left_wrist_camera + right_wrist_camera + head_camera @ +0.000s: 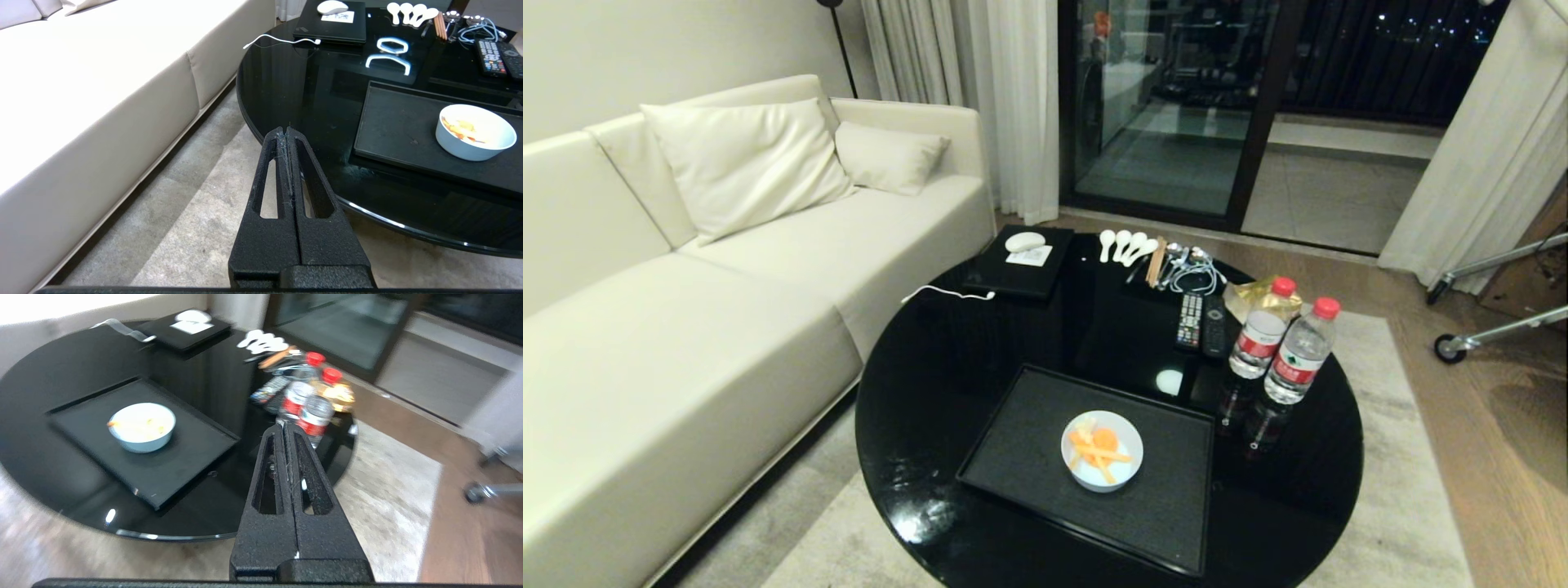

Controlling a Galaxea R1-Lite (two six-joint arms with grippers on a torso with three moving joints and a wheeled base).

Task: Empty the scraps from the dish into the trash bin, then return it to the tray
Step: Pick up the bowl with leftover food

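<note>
Glossy round table (pixel 947 392) carries dish (pixel 1102 451) at tray (pixel 1029 433) centre, bottles (pixel 1278 347) at two o'clock; both claws, left gripper (pixel 287 132) and right gripper (pixel 284 428), clenched empty, so a careless right reach risks toppling bottles.

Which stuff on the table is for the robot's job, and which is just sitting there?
For the job: the dish, the scraps in it, the tray under it. No trash bin shows.

Just lying about: water bottles, remotes, white spoons, black box, cable.

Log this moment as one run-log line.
stage: pre-grasp | small round white dish with orange carrot scraps: on flat black rectangular tray | left end effector: shut | right end effector: shut, empty
</note>
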